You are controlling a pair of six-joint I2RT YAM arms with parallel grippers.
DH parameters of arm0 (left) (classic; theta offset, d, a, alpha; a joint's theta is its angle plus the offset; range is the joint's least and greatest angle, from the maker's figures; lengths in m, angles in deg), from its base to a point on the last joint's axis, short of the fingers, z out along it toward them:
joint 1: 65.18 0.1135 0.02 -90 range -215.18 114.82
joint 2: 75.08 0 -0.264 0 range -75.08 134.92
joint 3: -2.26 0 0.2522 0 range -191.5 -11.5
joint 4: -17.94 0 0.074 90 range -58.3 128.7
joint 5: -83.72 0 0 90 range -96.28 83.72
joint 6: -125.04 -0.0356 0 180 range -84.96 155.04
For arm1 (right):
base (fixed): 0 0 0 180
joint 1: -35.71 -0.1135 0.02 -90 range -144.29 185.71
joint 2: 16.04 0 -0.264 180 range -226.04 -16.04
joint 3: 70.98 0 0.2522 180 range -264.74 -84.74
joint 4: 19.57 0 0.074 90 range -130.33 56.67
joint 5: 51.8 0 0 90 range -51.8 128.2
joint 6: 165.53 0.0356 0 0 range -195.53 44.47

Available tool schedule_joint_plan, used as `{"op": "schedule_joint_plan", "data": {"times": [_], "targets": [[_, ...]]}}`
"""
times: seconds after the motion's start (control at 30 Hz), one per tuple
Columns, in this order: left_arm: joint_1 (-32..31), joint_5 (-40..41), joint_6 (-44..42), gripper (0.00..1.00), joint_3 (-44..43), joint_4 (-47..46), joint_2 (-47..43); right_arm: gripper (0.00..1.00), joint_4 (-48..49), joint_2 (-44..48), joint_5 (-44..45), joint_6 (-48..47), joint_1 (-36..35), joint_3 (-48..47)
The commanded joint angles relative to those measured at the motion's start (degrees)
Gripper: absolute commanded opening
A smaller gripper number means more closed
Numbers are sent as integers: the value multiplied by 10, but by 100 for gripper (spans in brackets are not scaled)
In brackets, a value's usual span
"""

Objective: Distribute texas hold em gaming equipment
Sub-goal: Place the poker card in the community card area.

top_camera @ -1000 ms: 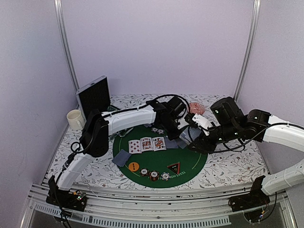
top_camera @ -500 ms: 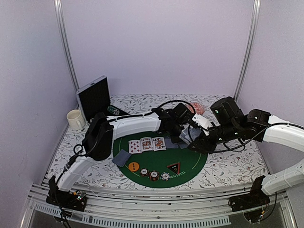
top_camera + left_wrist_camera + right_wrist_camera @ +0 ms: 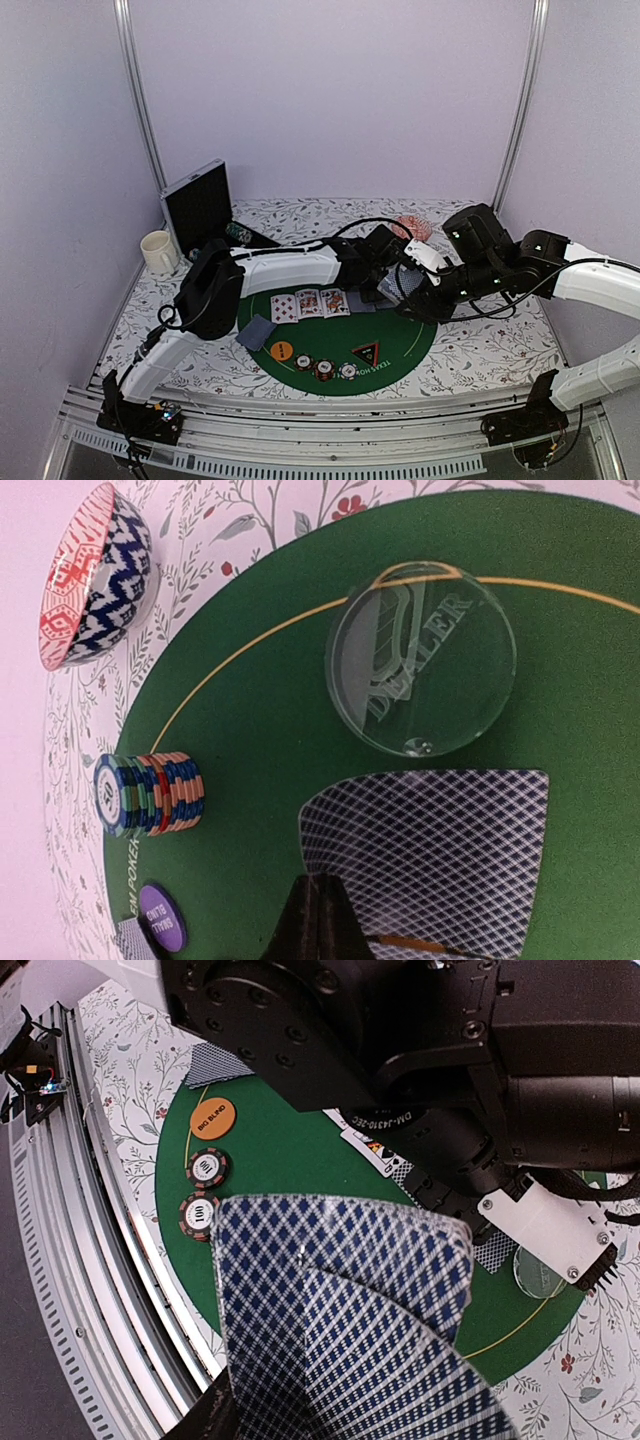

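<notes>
1. Since the earlier frame the left arm [image 3: 290, 268] has stretched further across the green mat [image 3: 320, 335] toward its far right side. The right arm has not shifted.
2. Left tool [image 3: 320, 920]: fingers pressed together, low over a blue-backed card [image 3: 430, 855] lying on the mat beside the clear dealer disc [image 3: 421, 658] (whether the card's edge sits between them cannot be told).
3. Right tool [image 3: 418, 296]: pinching a fan of cards [image 3: 340, 1330] above the mat's right side.
4. Judged done:
   - three face-up cards [image 3: 310, 303] at mat centre;
   - a face-down hand [image 3: 257, 332] at its left edge;
   - an orange disc [image 3: 281, 350], triangular marker [image 3: 366, 352] and three chips [image 3: 325, 369] along its near edge;
   - a chip stack [image 3: 155, 794] and purple disc [image 3: 160, 918] at its rim.
5. Judged outstanding: the held fan suggests further cards to deal.
6. Obscured: the right tool's fingers are hidden behind the fan, and the left arm covers the mat's far portion from above.
</notes>
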Motion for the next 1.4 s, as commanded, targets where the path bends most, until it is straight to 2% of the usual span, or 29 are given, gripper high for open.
{"op": "schedule_joint_plan", "data": {"times": [0.0, 0.3, 0.4, 0.5, 0.67, 0.9, 1.07, 1.17, 1.27, 1.37], "targets": [[-9, 14, -15, 0, 10, -24, 11, 48, 0, 0, -10, 4, 1, -11], [-10, 19, -4, 2, 24, -24, 0, 48, 0, -3, -11, 4, 0, -12], [-10, 22, -1, 21, 25, -23, -7, 48, 1, -5, -12, 4, 1, -13], [-10, 31, -1, 32, 29, -28, -13, 48, 1, -5, -13, 4, 1, -14], [-10, 39, 3, 40, 38, -48, -31, 48, 0, -6, -14, 5, 1, -14], [-5, 30, 33, 41, 53, -54, -63, 48, -1, -2, -13, 5, 1, -15], [7, -57, 65, 39, 107, -58, -111, 48, -3, 1, -11, 7, 0, -12], [10, -143, 55, 38, 185, -87, -165, 48, -3, 3, -12, 7, 1, -12], [8, -208, 6, 45, 285, -130, -217, 48, -4, 8, -12, 8, 1, -12], [12, -202, -17, 53, 330, -145, -231, 48, -5, 14, -12, 8, 1, -9]]}}
